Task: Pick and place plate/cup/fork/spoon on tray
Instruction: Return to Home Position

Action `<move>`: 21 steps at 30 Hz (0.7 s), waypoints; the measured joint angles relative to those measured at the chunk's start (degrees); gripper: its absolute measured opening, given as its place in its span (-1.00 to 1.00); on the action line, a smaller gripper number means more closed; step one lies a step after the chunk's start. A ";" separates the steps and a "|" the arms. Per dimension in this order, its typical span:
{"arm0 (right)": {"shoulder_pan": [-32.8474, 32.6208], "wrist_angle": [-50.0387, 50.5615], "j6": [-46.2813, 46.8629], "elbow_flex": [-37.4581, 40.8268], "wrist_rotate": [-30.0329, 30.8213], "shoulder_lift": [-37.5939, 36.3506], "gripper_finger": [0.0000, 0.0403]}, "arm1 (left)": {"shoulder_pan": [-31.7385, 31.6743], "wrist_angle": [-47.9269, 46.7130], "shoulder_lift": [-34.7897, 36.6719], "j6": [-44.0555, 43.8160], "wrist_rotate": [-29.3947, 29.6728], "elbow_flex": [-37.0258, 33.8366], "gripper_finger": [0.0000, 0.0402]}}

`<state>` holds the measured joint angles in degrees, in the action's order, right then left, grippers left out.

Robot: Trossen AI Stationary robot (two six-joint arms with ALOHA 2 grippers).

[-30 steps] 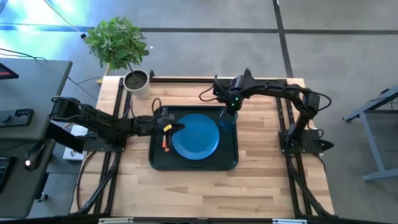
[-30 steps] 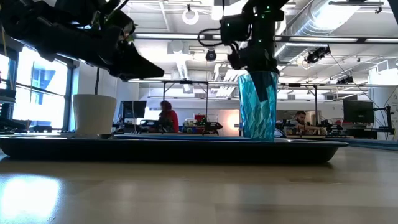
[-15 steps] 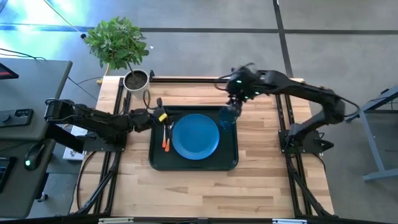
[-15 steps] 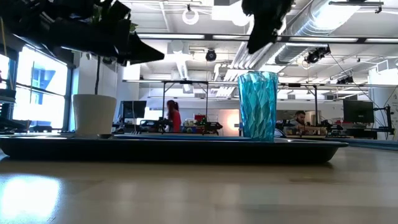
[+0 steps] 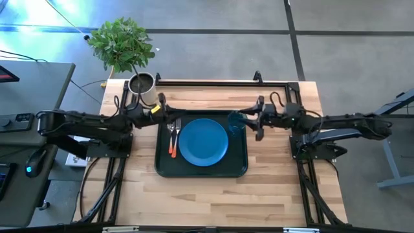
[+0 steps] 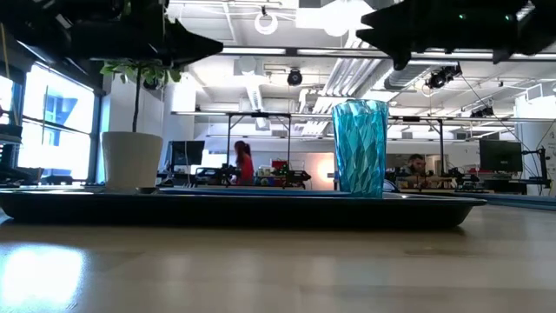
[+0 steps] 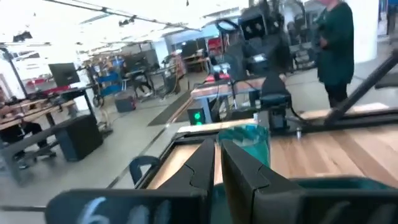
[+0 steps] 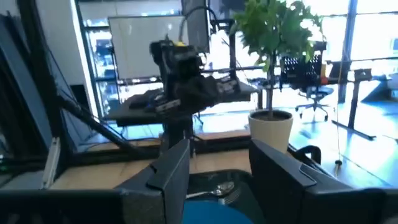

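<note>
Listing the right gripper (image 8: pixel 219 149) first: we found its two fingers partly open and holding nothing. It hung over the tray's (image 5: pixel 202 171) right side, above the cup (image 5: pixel 235 121) but apart from it. The left gripper (image 7: pixel 217 146) had its fingers drawn almost together, with only a slit between them, and it too was empty. It sat over the tray's left rear corner, near the potted plant (image 5: pixel 142 84).

Cup: a see-through teal tumbler with a faceted wall. It stood upright inside the tray, in the corner nearest the right gripper.

Plate (image 5: pixel 203 142): round, bright blue, lying flat in the middle of the tray.

Fork and spoon (image 5: pixel 174 137): they lay side by side on the tray floor between the plate and the left rim, orange handles pointing the same way. We could tell from above that the right one was the fork and the left one the spoon.

Tray: dark green, with rounded corners, resting on the wooden table (image 5: pixel 213 194).
</note>
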<state>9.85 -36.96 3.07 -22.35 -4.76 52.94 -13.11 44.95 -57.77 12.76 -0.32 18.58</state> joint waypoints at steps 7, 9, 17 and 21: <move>1.01 8.27 -2.06 2.93 -1.28 -7.50 -0.22 | -7.68 2.69 -3.65 -2.22 -0.57 0.01 -0.91; 2.24 12.44 -2.08 2.93 -1.73 -11.23 -0.22 | -9.21 0.59 -2.28 -3.10 -0.52 0.00 -0.91; 5.59 28.49 -1.70 2.91 -5.38 -26.32 -0.22 | -10.77 -7.38 7.43 -5.27 -1.15 -0.56 -0.91; 5.62 31.80 -1.59 2.91 -5.76 -27.99 -0.22 | -10.63 -5.03 8.18 -7.42 -1.80 -4.23 -0.91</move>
<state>15.46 -5.15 1.48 -19.44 -10.52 24.95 -23.75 39.91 -49.58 5.34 -2.13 14.35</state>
